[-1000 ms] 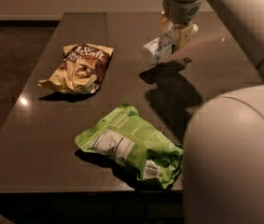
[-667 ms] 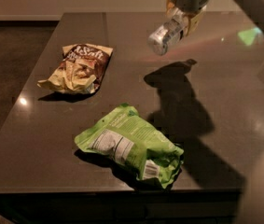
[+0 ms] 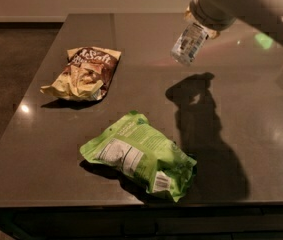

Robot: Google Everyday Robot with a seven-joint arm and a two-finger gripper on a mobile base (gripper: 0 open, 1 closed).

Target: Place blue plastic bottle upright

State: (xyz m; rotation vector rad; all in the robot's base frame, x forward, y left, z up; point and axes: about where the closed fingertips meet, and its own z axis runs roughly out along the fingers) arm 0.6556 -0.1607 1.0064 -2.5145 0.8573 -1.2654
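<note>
The blue plastic bottle [image 3: 189, 43] is a small clear bottle with a pale printed label. It hangs tilted in the air above the dark table [image 3: 246, 114], its base pointing down and to the left. My gripper [image 3: 202, 28] holds it by its upper end at the top right of the camera view; the cap is hidden behind the gripper. The bottle's shadow falls on the table below and to the right of it.
A crumpled brown and yellow snack bag [image 3: 82, 74] lies at the left of the table. A green snack bag [image 3: 140, 156] lies near the front edge. My arm's pale body [image 3: 261, 4] fills the top right corner.
The gripper has lifted the bottle higher off the table and swung its base further down. The arm's bulk has left the lower right of the view.
</note>
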